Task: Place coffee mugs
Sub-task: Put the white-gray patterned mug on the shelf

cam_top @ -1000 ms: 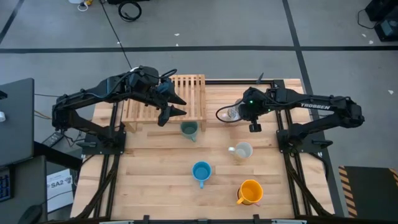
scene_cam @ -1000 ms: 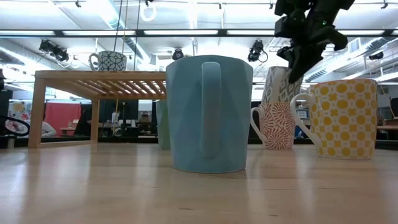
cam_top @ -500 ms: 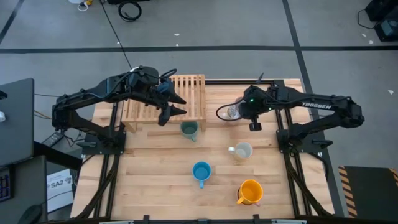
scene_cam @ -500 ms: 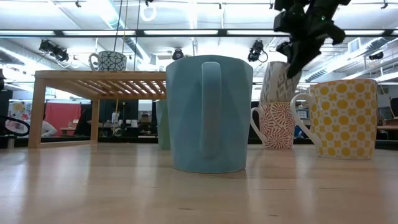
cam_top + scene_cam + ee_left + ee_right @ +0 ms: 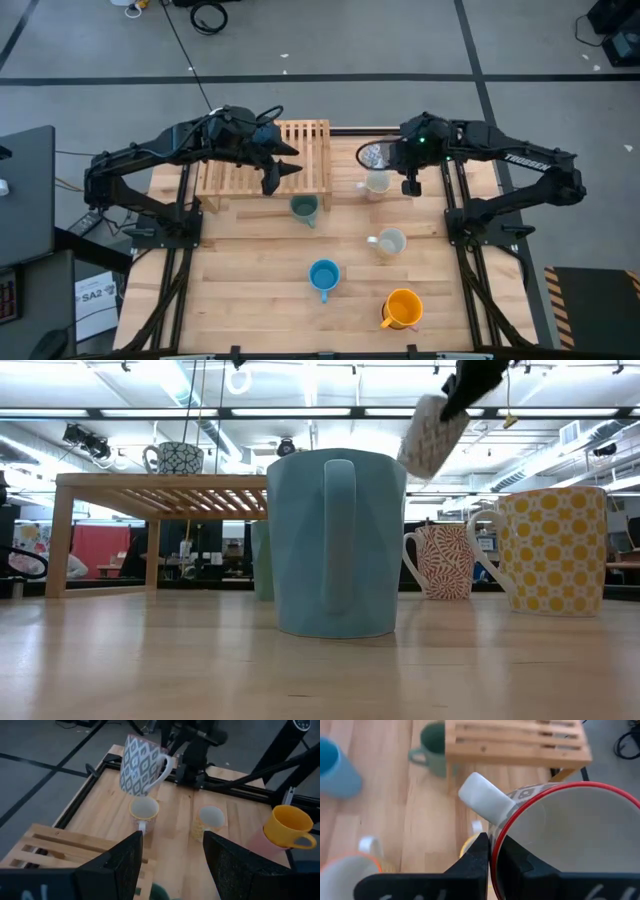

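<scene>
My right gripper (image 5: 405, 172) is shut on a grey-and-white patterned coffee mug (image 5: 140, 765) with a red rim (image 5: 560, 795), held high above the table's far right part. Straight below it a pink-patterned mug (image 5: 440, 560) stands on its base. A yellow-patterned mug (image 5: 555, 550), a blue mug (image 5: 323, 275), a green mug (image 5: 304, 208) and a pink mug with an orange mug (image 5: 402, 308) stacked on it also stand on the table. A dark-patterned mug (image 5: 175, 457) stands on the wooden rack (image 5: 300, 150). My left gripper (image 5: 172, 870) hovers open over the rack's right end. My right gripper pinches the patterned mug's wall at the rim (image 5: 492, 851), right beside the handle (image 5: 482, 797), one finger inside the mug and one outside. The fingers slant down from the table's right side. The mug hangs tilted below them (image 5: 432, 435), clear of everything.
The wooden rack takes up the far left-centre of the table. The standing mugs are spread over the middle and near right. Bare wood lies at the near left (image 5: 240, 290). The table's dark frame edge (image 5: 95, 770) runs close behind the lifted mug.
My right gripper has risen and drawn a little toward the far edge, carrying the patterned mug. The mug has come up well clear of the table and tipped over, uncovering the pink-patterned mug beneath it. My left gripper has swung slightly in place.
</scene>
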`<act>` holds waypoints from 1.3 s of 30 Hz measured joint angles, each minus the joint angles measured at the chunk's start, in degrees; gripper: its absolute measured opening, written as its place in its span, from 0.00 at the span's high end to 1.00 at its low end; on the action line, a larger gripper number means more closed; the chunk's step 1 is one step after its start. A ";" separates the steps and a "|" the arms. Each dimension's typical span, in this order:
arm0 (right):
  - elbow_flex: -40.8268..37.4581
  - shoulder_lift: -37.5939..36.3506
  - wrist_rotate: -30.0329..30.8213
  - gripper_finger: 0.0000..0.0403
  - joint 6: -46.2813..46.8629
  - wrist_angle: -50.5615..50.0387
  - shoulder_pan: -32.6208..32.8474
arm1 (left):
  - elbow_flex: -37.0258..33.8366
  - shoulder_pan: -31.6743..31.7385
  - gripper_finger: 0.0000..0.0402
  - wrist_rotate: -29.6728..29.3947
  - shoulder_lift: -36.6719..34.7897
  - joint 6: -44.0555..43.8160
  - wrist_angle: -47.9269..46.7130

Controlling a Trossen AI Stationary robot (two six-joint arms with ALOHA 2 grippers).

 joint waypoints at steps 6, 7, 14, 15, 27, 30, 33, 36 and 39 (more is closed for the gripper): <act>2.32 0.04 0.13 0.93 7.64 2.37 0.00 | 0.02 -0.04 0.46 -1.06 1.76 0.53 3.76; 2.36 0.04 0.15 0.93 9.05 2.87 0.00 | 0.02 -0.19 0.46 -1.29 2.18 1.21 5.40; 2.36 0.90 2.63 0.93 16.88 3.76 -0.04 | -0.02 -0.70 0.46 -5.50 5.38 6.68 11.29; 2.34 1.07 3.17 0.93 17.47 3.78 -0.04 | -0.02 -0.86 0.46 -5.89 5.83 7.21 12.62; 2.30 4.53 4.46 0.93 24.05 6.86 -1.15 | -0.02 -1.01 0.46 -10.71 9.49 10.61 16.57; 2.27 5.12 3.98 0.93 24.10 7.55 -1.60 | -0.09 -1.17 0.46 -12.05 9.95 11.79 16.20; 2.27 5.66 3.12 0.92 24.13 8.48 -1.92 | -0.08 -1.83 0.46 -14.24 10.49 13.37 16.94; 2.27 5.81 2.33 0.92 24.09 8.98 -2.09 | -0.07 -2.53 0.46 -15.85 11.58 13.68 18.87; 2.27 5.87 2.27 0.93 24.09 9.46 -2.12 | -0.06 -2.70 0.46 -15.96 12.62 15.88 20.84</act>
